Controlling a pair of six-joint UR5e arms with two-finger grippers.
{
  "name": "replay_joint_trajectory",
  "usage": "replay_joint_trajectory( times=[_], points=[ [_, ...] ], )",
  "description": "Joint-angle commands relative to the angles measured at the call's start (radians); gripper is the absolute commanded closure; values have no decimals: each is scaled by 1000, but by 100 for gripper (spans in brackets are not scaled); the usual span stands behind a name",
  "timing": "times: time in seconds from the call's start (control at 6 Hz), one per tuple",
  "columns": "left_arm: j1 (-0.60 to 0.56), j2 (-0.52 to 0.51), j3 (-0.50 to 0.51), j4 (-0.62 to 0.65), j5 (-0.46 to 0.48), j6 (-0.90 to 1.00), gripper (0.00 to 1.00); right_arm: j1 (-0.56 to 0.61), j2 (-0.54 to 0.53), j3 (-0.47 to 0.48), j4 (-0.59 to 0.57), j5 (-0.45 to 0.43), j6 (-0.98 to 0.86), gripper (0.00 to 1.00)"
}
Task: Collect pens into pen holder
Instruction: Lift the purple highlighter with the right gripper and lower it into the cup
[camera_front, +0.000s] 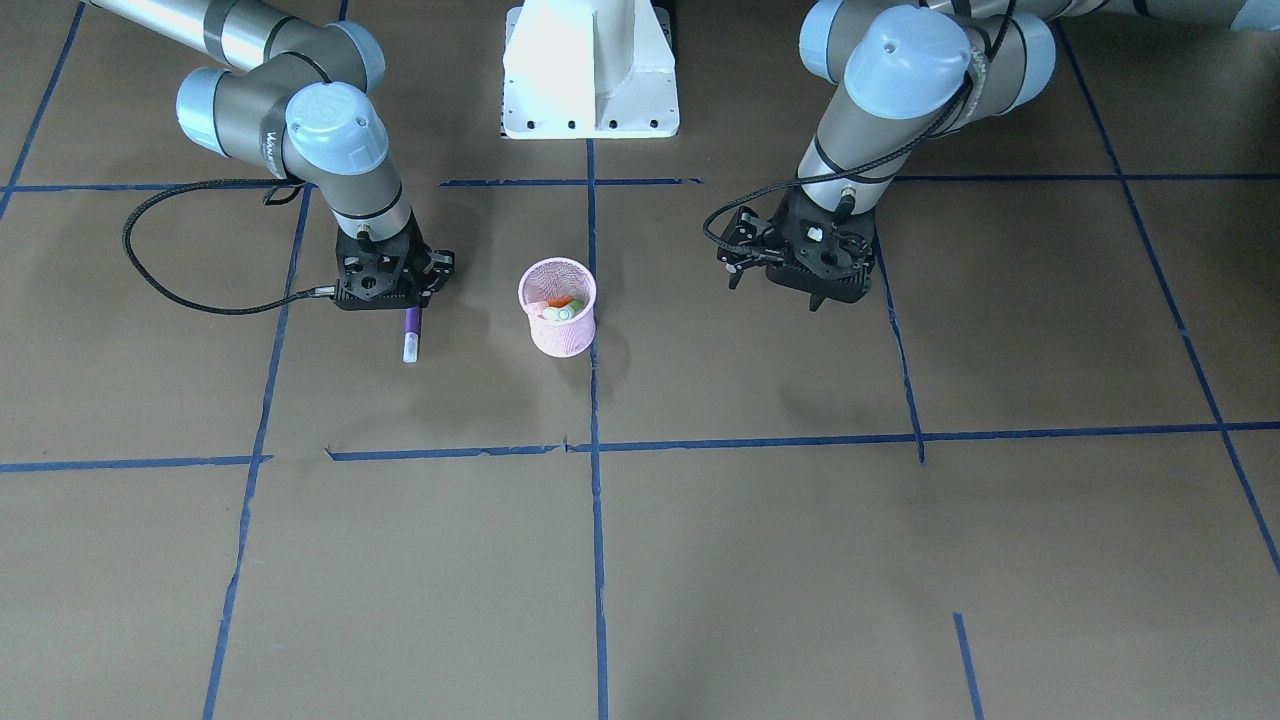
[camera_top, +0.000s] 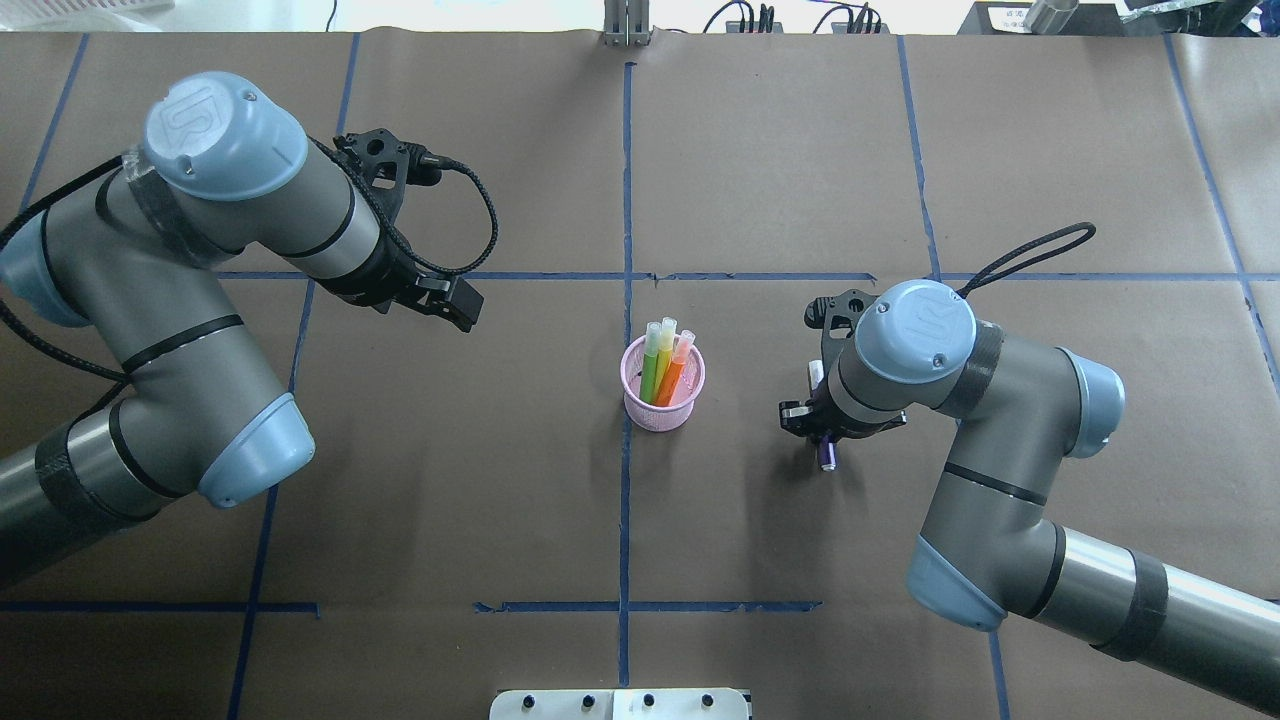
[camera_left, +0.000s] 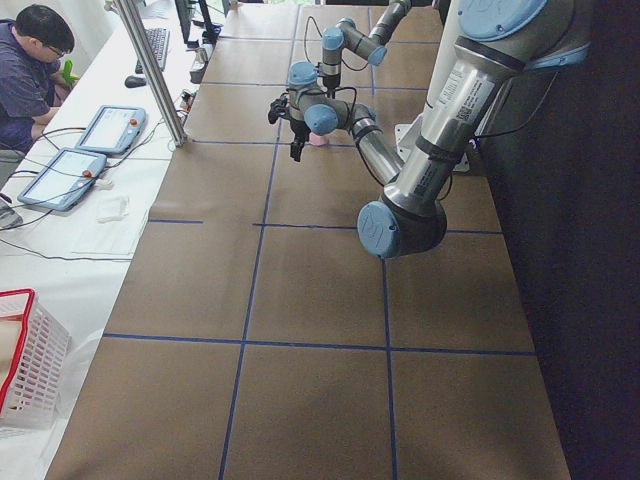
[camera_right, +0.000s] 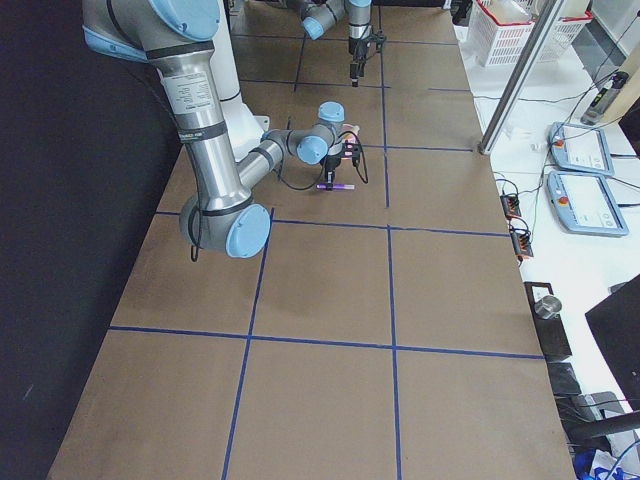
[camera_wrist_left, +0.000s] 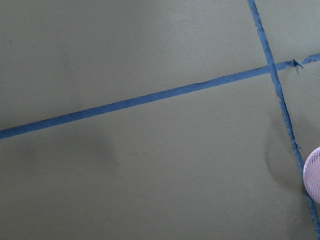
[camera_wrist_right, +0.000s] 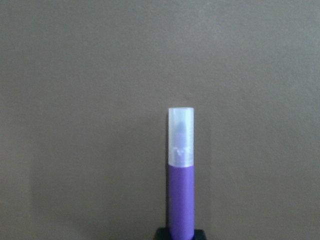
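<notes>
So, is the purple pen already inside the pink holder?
No, the purple pen sticks out from the right gripper, apart from the pen holder.

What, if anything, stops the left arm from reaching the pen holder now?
Probably nothing, so yes. Bare table lies between the open left gripper and the pen holder; the right gripper, holding the purple pen, is on the holder's far side.

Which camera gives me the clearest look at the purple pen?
Right wrist-mounted: the purple pen is close up, cap sharp. Front-facing shows it small under the right gripper; overhead only its two ends; exterior right nearly all of it, but small.
</notes>
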Motion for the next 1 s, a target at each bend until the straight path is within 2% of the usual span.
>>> replay_joint_trajectory(
  times=[0.0, 0.33, 0.5, 0.67, 0.83],
  points=[
    [0, 2, 6, -1, 0, 1, 0, 41, 29, 46, 3, -10, 6, 100],
    [-1, 3, 20, -1, 5, 3, 0, 51, 27, 210, 0, -221, 31, 100],
    [0, 24, 21, -3, 8, 4, 0, 49, 26, 286, 0, -368, 123, 100],
    [-3, 29, 40, 0, 11, 53, 0, -30, 41, 311, -6, -609, 205, 100],
    [-3, 52, 55, -3, 12, 93, 0, -109, 65, 301, -14, -774, 283, 100]
  ],
)
